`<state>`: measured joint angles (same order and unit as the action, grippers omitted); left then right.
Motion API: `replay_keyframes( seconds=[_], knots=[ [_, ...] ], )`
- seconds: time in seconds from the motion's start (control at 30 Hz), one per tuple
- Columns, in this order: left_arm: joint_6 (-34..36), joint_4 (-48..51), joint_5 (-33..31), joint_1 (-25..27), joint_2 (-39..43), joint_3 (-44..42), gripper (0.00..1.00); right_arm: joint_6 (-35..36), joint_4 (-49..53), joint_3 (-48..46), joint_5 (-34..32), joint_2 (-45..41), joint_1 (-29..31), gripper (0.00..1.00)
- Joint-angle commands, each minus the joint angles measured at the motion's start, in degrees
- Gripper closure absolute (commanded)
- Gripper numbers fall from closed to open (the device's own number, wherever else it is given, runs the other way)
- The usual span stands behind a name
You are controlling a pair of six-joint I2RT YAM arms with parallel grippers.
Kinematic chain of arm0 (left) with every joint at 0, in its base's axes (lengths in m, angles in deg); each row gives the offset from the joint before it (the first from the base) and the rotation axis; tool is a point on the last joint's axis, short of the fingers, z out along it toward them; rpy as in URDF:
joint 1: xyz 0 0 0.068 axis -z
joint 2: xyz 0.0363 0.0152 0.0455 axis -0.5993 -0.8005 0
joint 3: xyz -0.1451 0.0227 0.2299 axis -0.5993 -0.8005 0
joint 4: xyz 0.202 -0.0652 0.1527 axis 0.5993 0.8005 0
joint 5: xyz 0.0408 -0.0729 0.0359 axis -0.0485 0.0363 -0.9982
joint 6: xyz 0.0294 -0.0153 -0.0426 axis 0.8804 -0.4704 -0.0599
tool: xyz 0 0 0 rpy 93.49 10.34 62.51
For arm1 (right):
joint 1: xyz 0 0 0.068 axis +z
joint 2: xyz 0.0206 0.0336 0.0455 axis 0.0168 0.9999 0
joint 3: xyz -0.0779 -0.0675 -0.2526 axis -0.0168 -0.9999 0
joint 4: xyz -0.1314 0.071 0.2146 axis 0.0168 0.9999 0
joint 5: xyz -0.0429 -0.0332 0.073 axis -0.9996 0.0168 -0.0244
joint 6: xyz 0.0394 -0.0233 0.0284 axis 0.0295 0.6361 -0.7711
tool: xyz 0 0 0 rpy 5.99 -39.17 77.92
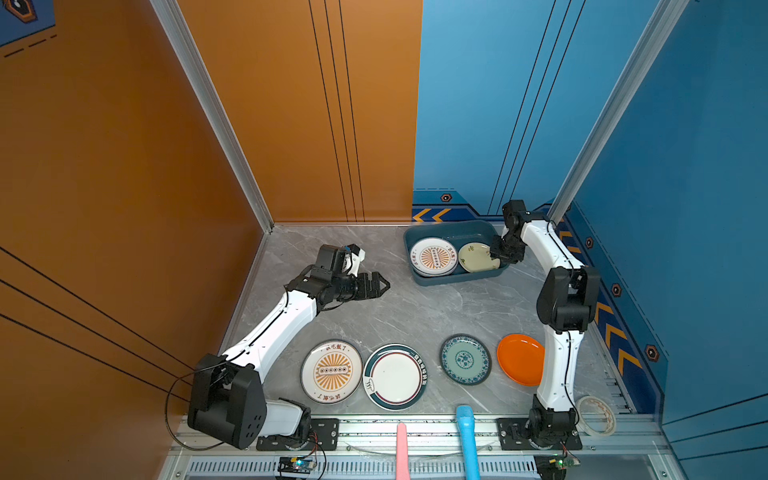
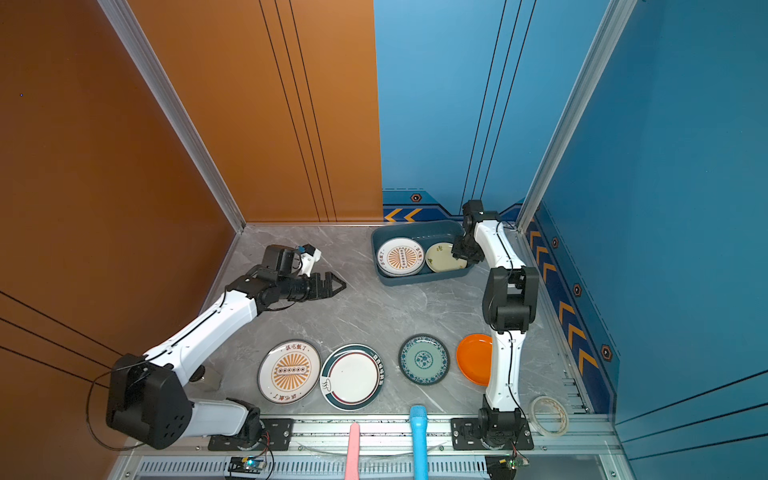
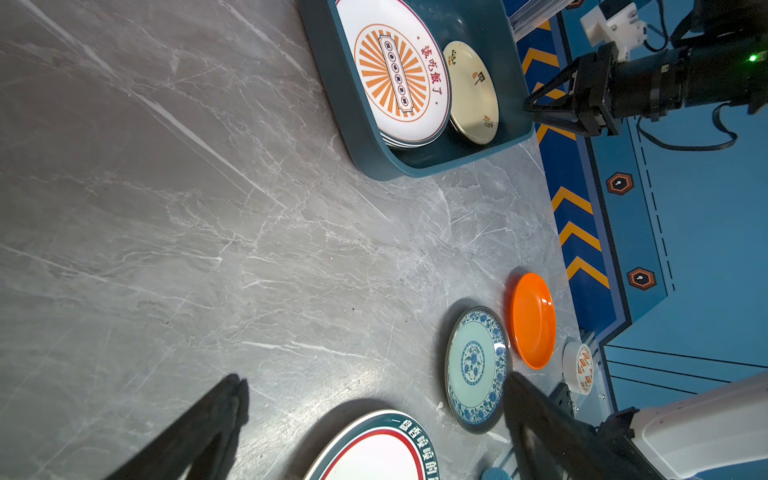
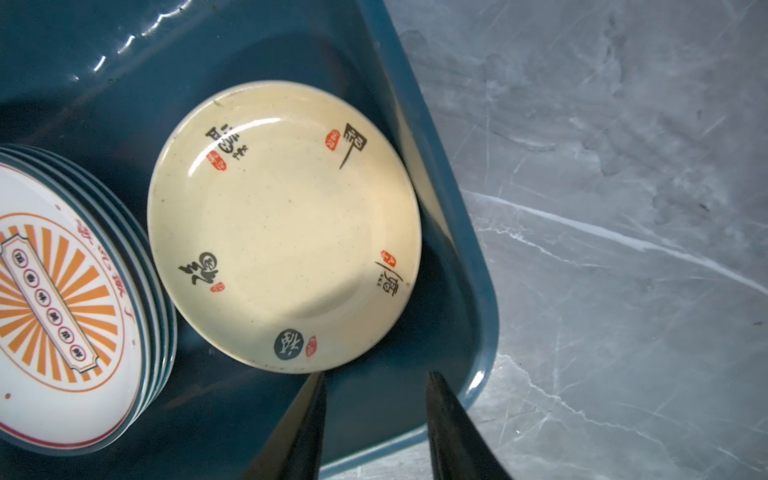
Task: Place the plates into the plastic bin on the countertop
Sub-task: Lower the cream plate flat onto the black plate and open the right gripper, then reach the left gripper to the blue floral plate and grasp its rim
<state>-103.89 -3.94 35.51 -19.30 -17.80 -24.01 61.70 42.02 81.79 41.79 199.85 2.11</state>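
While in plastic bin (image 1: 455, 278), sunburst stack (image 1: 434, 257), cream plate (image 1: 478, 257).

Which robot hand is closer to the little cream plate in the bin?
The right gripper. It hangs just beside the cream plate, over the plastic bin; the left gripper is far off, over bare countertop.

Plastic bin (image 2: 415, 279) at the countertop (image 2: 374, 316) rear holds a sunburst-topped plate stack (image 2: 401, 256) and a cream plate (image 2: 441, 258); right gripper (image 2: 457, 251) hangs over the bin's right end; left gripper (image 2: 338, 284) hovers mid-left, jaws apart; front row: sunburst plate (image 2: 289, 371), teal-rimmed plate (image 2: 352, 377), blue patterned plate (image 2: 424, 359), orange plate (image 2: 471, 357).
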Motion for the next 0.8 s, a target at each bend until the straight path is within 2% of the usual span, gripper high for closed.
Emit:
replay_keyframes(
  seconds=[0.0,0.27,0.5,0.63,0.77],
  knots=[
    [1.6,1.1,1.4,-0.3,1.6,0.4,0.02,1.1,2.3,0.4,-1.7,-3.8,0.7,0.58],
    [2.0,0.3,3.3,3.3,0.1,0.3,0.02,1.8,1.9,0.0,6.0,-8.9,4.0,0.54],
    [4.0,0.1,3.1,11.3,-1.2,-0.3,0.02,3.2,0.8,-2.6,15.7,-11.5,8.4,0.46],
    [4.2,-2.2,3.1,15.4,-2.3,-2.5,0.02,4.0,0.6,-3.7,19.3,-12.1,10.2,0.44],
    [5.5,-2.8,3.4,18.2,-4.2,-2.7,0.02,4.1,-0.2,-5.3,20.0,-13.4,11.1,0.44]
  ],
)
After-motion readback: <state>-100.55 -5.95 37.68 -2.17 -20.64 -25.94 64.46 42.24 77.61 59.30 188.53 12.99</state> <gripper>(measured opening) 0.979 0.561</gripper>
